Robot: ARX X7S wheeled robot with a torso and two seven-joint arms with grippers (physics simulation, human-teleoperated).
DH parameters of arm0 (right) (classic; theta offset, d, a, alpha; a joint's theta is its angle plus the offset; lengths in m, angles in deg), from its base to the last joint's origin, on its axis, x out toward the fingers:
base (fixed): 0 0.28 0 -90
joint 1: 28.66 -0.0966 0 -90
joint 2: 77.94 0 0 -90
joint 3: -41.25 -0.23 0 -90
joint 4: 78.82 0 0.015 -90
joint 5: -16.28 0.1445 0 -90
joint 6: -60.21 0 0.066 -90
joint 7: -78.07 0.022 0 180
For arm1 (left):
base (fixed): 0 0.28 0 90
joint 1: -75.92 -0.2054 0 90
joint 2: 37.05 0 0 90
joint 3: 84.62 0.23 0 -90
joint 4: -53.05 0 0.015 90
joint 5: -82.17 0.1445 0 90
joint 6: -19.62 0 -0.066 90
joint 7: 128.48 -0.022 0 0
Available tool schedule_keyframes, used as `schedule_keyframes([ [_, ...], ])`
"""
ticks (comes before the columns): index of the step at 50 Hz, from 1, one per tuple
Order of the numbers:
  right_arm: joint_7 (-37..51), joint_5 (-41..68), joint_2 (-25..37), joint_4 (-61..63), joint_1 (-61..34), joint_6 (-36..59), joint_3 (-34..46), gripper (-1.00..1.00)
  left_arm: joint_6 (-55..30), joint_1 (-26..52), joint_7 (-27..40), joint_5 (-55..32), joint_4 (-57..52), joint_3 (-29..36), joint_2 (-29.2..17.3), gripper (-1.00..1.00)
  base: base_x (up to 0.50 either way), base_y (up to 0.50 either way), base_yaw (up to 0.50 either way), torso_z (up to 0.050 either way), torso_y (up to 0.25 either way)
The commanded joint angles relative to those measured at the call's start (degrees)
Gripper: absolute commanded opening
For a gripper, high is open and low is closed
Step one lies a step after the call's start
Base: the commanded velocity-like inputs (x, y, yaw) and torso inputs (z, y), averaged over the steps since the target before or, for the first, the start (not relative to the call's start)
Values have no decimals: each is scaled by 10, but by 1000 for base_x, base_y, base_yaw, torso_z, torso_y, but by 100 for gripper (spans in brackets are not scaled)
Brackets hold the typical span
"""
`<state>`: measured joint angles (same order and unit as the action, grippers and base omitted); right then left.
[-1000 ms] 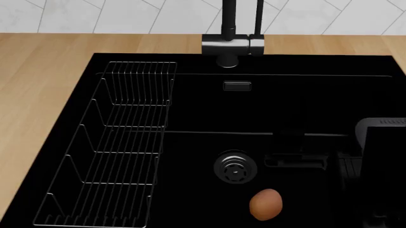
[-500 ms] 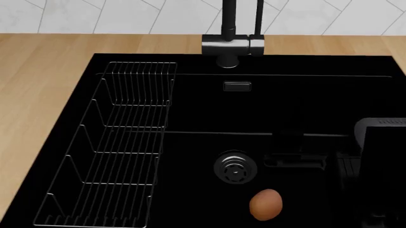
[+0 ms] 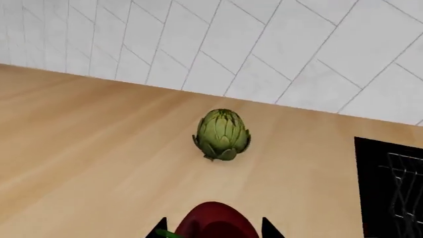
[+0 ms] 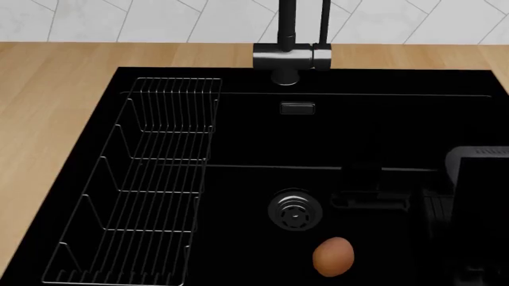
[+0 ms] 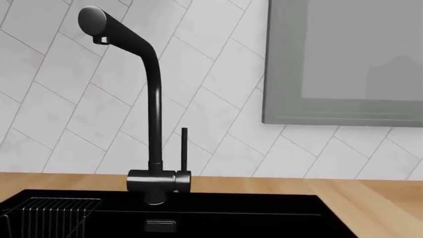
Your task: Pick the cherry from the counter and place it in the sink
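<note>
In the left wrist view the dark red cherry (image 3: 215, 223) with a green stem sits between the two black fingertips of my left gripper (image 3: 213, 232), which is shut on it above the wood counter (image 3: 99, 148). A corner of the black sink (image 3: 390, 188) shows beyond it. In the head view the sink (image 4: 263, 137) fills the middle, and neither the cherry nor the left gripper shows there. My right arm (image 4: 477, 179) is a dark shape over the sink's right side. Its fingers are lost against the black basin.
A green artichoke (image 3: 222, 134) stands on the counter near the tiled wall. A brown egg-shaped object (image 4: 333, 257) lies in the sink by the round drain (image 4: 295, 210). A wire rack (image 4: 151, 179) fills the sink's left side. The black faucet (image 4: 290, 56) stands behind it.
</note>
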<state>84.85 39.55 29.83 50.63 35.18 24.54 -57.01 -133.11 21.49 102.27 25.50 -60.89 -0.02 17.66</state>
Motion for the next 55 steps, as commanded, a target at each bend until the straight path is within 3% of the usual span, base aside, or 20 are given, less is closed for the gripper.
schedule_keyframes([
  [1,-1,1,1,-9,-2,-9,4,100,7,144,-49,17,38,132,55,-100,0,0,0,0,0],
  [20,-5,3,2,-25,2,-29,6,100,91,228,-232,82,197,297,165,-100,0,0,0,0,0],
  [44,-6,8,8,-30,8,-36,6,100,203,314,-427,124,462,423,340,-100,0,0,0,0,0],
  [50,-7,12,8,-31,11,-40,4,100,260,358,-434,75,530,524,352,-100,0,0,0,0,0],
  [55,-8,13,8,-32,15,-44,3,100,374,443,-419,-92,638,748,353,-100,0,0,0,0,0],
])
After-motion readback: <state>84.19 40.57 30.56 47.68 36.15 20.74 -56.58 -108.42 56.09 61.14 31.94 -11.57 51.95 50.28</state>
